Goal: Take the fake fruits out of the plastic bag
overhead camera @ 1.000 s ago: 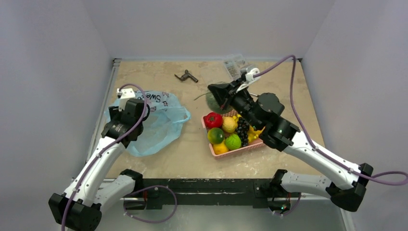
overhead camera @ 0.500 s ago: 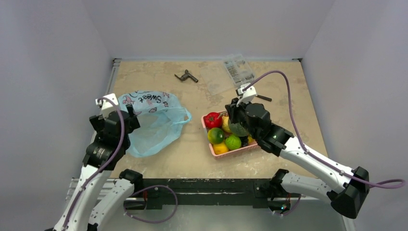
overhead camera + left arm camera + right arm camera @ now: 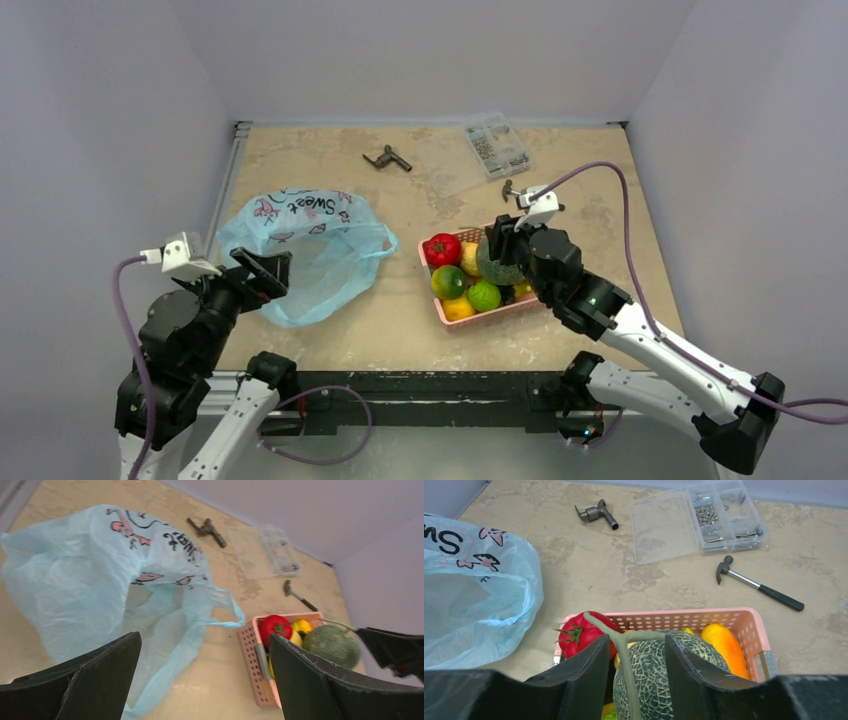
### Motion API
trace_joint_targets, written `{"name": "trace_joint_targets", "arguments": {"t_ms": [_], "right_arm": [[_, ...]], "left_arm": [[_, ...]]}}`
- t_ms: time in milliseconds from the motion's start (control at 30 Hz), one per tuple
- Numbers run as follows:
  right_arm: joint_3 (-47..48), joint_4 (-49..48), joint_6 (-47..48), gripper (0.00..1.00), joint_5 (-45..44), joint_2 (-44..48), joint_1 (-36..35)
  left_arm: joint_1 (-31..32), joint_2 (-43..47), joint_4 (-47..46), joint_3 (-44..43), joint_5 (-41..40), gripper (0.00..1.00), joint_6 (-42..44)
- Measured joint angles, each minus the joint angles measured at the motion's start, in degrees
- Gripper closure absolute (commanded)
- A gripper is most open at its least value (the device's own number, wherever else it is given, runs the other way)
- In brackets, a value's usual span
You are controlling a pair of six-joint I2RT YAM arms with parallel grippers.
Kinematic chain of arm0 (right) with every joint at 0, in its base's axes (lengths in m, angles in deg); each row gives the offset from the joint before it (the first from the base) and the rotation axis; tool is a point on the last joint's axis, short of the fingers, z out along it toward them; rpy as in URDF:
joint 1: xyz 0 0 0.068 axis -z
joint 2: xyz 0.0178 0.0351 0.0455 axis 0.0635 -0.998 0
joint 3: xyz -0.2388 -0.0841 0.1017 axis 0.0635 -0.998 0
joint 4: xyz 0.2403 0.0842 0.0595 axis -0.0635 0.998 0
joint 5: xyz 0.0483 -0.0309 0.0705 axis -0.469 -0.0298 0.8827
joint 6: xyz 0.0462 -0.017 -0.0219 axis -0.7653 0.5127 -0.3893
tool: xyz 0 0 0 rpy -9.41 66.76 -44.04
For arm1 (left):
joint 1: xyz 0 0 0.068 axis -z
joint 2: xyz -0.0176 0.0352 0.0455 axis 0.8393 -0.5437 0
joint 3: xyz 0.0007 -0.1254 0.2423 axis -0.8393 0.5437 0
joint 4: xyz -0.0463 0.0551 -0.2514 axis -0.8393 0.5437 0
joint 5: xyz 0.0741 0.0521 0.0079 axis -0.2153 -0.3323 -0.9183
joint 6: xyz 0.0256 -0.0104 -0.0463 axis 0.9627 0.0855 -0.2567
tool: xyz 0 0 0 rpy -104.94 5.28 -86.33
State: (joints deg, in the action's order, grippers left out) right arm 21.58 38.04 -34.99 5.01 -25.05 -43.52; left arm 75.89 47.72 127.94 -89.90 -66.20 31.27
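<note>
Room: plain pale grey-lilac walls close in the table on its left, far and right sides.
Surface: a beige, stone-patterned top with darker blotches, and a metal rail along its left edge.
Plastic bag: lies slack and flat by the left edge, mouth and loop handles turned toward the middle of the table, dark lettering toward the far edge.
Basket: pink and perforated, right of the table's middle and nearer the near edge, heaped with fruit.
Melon: netted grey-green, on top of the pile in the basket, out of the bag.
Tomato: red with a green top, in the basket's far left corner, out of the bag.
Right gripper: just over the melon, jaws partly apart with the stem running between them, unpinched.
Left gripper: raised near the near left corner beside the bag, jaws spread wide, holding nothing.
Hammer: flat on the table between the basket and the far edge.
Clear parts box: lid open, by the far edge, right of middle.
Dark metal fitting: near the middle of the far edge.
</note>
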Motion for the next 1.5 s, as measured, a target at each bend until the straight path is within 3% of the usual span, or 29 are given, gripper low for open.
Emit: {"name": "trace_joint_targets", "arguments": {"t_ms": [333,567,1000,1500], "right_arm": [[0.76,3.78,-0.26,0.16,-0.42,-4.09,-0.02],[7.93,9.53,-1.46,0.01,-2.05,0.59,-0.02],[21.64,16.57,1.07,0.01,-12.09,19.02,-0.02],[25.73,18.38,2.34,0.01,-19.26,23.61,-0.02]], "left_arm": [[0.00,-4.42,5.27,-12.13,17.99,0.00,-3.32],[0.00,-8.31,11.06,-20.72,16.00,0.00,0.46],[0.00,-5.66,13.22,-39.04,8.44,0.00,6.21],[0.00,-3.74,13.46,-37.40,7.43,0.00,7.19]]}}
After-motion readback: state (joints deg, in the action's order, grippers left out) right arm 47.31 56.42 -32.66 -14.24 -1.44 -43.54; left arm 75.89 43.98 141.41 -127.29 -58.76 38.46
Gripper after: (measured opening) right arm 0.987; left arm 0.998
